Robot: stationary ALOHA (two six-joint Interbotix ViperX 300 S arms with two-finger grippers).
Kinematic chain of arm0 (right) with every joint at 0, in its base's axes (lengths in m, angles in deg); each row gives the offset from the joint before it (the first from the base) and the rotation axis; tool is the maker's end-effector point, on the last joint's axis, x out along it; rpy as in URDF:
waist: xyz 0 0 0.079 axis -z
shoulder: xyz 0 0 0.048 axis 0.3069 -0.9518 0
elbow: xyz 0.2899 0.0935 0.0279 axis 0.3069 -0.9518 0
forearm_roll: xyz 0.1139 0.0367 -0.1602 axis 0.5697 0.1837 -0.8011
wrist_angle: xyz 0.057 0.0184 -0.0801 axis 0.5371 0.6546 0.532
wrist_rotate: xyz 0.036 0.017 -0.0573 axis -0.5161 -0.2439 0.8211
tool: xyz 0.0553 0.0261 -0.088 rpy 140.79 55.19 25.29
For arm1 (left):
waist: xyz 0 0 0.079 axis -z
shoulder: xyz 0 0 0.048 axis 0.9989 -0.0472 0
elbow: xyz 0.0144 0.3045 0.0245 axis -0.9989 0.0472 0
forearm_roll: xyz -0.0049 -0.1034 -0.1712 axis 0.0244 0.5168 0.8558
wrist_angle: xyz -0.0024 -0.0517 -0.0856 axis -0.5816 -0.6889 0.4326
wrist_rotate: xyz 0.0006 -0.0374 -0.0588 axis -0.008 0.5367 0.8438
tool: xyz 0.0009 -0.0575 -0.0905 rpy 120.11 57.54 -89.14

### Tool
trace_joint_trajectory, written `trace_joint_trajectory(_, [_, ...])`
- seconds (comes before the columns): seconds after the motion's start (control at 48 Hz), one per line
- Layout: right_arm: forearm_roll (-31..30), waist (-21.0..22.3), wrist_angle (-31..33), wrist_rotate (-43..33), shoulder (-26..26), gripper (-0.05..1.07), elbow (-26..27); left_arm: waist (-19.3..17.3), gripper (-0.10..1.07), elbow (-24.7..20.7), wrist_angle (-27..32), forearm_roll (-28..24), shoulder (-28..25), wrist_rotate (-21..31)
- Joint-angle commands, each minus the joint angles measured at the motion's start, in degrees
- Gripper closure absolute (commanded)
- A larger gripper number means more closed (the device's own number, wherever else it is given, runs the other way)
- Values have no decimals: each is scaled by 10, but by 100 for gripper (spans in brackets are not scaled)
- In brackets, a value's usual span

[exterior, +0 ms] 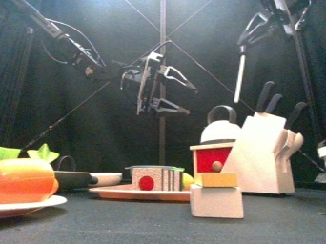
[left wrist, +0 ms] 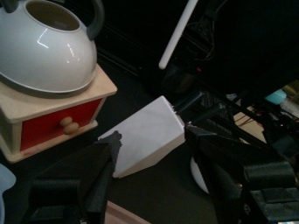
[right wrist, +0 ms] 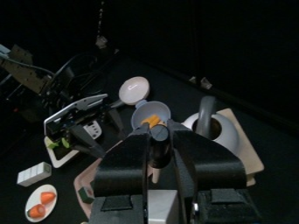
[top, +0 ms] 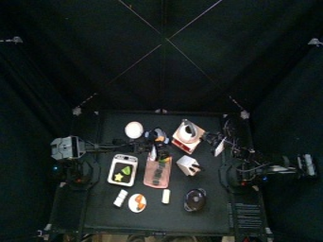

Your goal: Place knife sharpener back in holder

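Observation:
The knife sharpener, a long thin rod, hangs point down from my right gripper at the upper right of the front view. Its tip is not yet over the holder, a white knife block with black handles sticking out. From the left wrist the rod shows pale beyond the block. In the right wrist view my right gripper is shut on it, seen end on. My left gripper hangs open over the table's middle, and its jaws frame the block without touching it.
A white kettle stands on a wooden box with a red drawer beside the block. A white bowl, a small bowl with an orange piece, a tray of green items and a plate of oranges fill the table.

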Motion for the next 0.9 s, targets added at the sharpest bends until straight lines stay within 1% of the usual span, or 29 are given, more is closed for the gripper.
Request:
trace_joint_trajectory(0.0, [-59, -56, 55, -34, -11, 61, 31, -2, 4, -8, -1, 2, 7, -2])
trace_joint_trajectory(0.125, [-148, -147, 140, -102, -29, 61, 35, -1, 4, -9, -1, 4, 4, -2])
trace_joint_trajectory(0.229, [-219, -246, 233, -167, -44, 61, 29, -1, 4, -10, -1, 5, 1, -2])
trace_joint_trajectory(0.333, [-289, -345, 314, -240, -55, 61, 5, 0, 4, -11, 0, 5, 0, -2])
trace_joint_trajectory(0.354, [-308, -372, 337, -262, -59, 61, -3, 0, 4, -11, -1, 5, 0, -2])
trace_joint_trajectory(0.438, [-349, -426, 391, -316, -69, 61, -28, 0, 4, -12, -1, 5, 0, -2])
trace_joint_trajectory(0.5, [-359, -451, 417, -349, -77, 61, -47, 0, 4, -12, -1, 4, 0, -2])
trace_joint_trajectory(0.604, [-346, -469, 423, -386, -96, 61, -69, 1, 4, -12, -1, 5, -1, -2])
trace_joint_trajectory(0.667, [-332, -474, 432, -397, -113, 61, -69, 1, 4, -12, -1, 5, -3, -2])
trace_joint_trajectory(0.75, [-327, -480, 461, -402, -131, 61, -62, 2, 4, -12, -1, 5, -5, -2])
trace_joint_trajectory(0.875, [-329, -517, 506, -409, -153, 61, -53, 3, 4, -13, -1, 5, -10, -2])
